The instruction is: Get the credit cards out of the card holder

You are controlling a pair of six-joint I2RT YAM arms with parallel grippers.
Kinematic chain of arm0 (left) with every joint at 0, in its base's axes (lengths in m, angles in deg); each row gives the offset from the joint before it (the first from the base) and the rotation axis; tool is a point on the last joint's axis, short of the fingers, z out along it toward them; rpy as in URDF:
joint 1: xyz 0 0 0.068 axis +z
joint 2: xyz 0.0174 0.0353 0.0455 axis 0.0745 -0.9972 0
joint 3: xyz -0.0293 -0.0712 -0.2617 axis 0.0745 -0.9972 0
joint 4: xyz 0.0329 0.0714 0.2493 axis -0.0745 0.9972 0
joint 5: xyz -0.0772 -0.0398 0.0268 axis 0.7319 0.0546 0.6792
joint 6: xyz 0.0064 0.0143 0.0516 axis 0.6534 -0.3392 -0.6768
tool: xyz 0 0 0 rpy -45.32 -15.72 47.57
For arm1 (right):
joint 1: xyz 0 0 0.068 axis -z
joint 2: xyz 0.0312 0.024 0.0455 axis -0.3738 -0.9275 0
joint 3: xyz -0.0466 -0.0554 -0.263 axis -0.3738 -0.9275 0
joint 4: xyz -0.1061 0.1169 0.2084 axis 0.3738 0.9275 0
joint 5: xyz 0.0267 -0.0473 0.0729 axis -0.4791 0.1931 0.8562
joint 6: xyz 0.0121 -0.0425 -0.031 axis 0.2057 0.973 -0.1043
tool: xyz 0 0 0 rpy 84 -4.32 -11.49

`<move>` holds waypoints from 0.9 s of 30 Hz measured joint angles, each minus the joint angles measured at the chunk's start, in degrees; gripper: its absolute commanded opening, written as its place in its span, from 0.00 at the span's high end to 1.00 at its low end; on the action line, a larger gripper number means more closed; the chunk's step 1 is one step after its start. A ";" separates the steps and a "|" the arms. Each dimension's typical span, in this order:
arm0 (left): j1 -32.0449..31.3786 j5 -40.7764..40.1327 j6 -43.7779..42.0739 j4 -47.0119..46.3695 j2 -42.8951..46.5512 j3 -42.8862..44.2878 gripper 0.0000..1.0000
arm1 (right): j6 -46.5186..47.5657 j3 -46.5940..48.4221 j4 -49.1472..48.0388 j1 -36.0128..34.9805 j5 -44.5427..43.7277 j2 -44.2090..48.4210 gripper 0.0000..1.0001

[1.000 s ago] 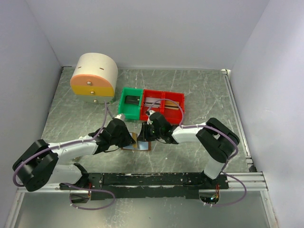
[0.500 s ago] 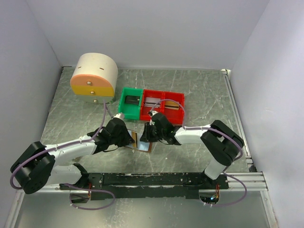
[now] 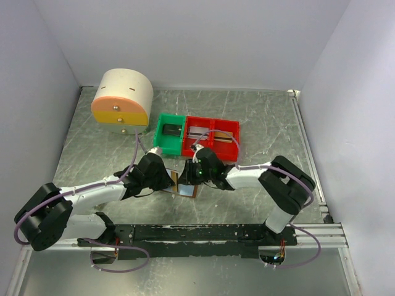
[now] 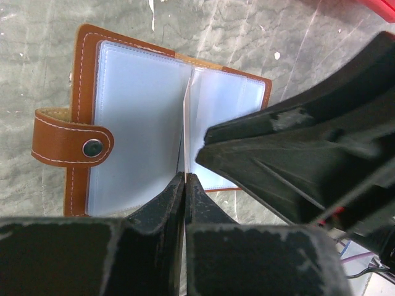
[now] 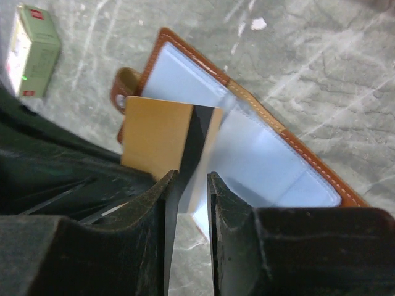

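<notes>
Pinching a thin gold-faced plastic credit card [image 5: 157,132] by one edge, the left end effector [image 4: 185,184] is holding it upright, its jaws closed down to a sliver on the card. The card is standing over the middle fold of the small flat brown leather card holder [image 4: 136,123]. The holder is lying open on the grey marbled desk [image 3: 265,117], toward the near edge and about midway between the left and right edges. Its two pale-blue sleeves are facing up, and its brown snap strap [image 4: 71,143] is folding over the outer sleeve. That is likely leaving the pockets reachable from above.

Holding the card on edge seems to be offering its free side to the other arm. The right end effector [image 5: 188,182] is reaching in from the right with its jaws narrowly apart and the card's dark-striped side sitting between them. Whether its pads are pressing the card cannot be told, nor whether the card's far edge is clear of its sleeve.

A small pale box with a red mark [image 5: 34,52] is the camera on the left arm's wrist, apart from the holder on the strap side.
</notes>
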 measured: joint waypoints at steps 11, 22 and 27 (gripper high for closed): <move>0.00 -0.09 -0.44 0.17 0.07 0.02 0.88 | 1.57 4.48 7.21 -0.39 -4.09 -3.89 0.75; 0.00 -0.37 -0.96 0.42 0.68 0.31 0.90 | 5.75 5.66 14.29 -0.46 -7.54 -1.51 0.75; 0.00 -1.29 -1.53 1.77 0.70 1.33 0.89 | 5.57 4.74 14.64 -0.42 -7.08 1.27 0.75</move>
